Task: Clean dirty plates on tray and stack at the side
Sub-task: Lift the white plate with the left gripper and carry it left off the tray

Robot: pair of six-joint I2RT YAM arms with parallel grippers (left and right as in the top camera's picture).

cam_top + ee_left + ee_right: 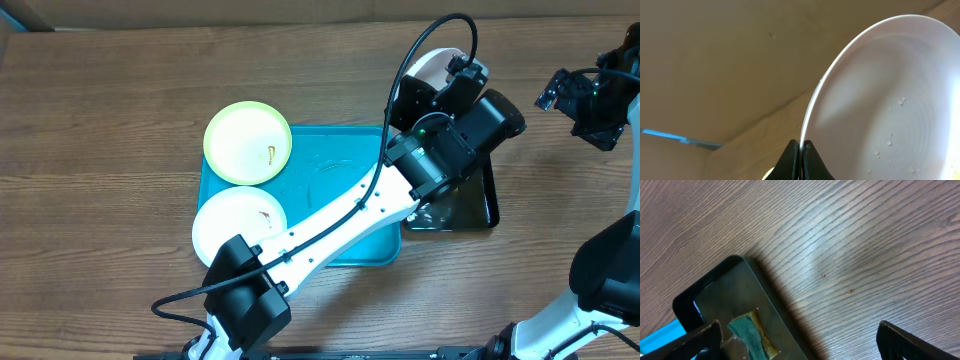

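Nearest you, a smeared white plate [235, 228] and yellow-green plate [245, 140] overhang the left edge of the tray [340, 160]; farther, your left gripper [801, 150] pinches the rim of a third plate [880, 100] beyond the black basin [472, 212]; your right gripper [800, 339] gapes, holding nothing.

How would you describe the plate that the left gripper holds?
Find the turquoise tray, then the black basin at its right. Beyond the basin, a white plate is pinched by its rim in the left gripper. Only it is held up, off the tray.
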